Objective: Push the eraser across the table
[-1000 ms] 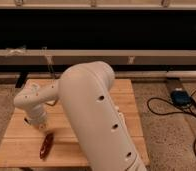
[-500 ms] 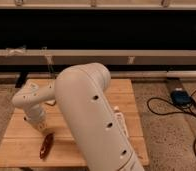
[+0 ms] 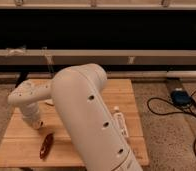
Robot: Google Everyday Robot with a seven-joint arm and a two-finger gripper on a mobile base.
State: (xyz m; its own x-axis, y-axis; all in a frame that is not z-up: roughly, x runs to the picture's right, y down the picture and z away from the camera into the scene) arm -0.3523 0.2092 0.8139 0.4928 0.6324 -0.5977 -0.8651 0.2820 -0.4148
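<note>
The eraser is hidden or out of view; no dark block with orange edging shows. The table (image 3: 126, 92) is a square light wooden slatted top, largely covered by my big white arm (image 3: 86, 115). My gripper (image 3: 34, 123) hangs from the white wrist at the left side of the table and points down at the table surface. A slim dark-red elongated object (image 3: 46, 145) lies just in front of the gripper and to its right, near the table's front edge.
A white bottle (image 3: 120, 123) lies on the table's right part, next to my arm. A blue device (image 3: 180, 96) with black cables (image 3: 166, 107) sits on the speckled floor to the right. A long dark wall with a pale ledge (image 3: 141, 55) runs behind the table.
My arm's large link has shifted slightly to the left. The gripper has moved a little to the left, away from the dark-red object.
</note>
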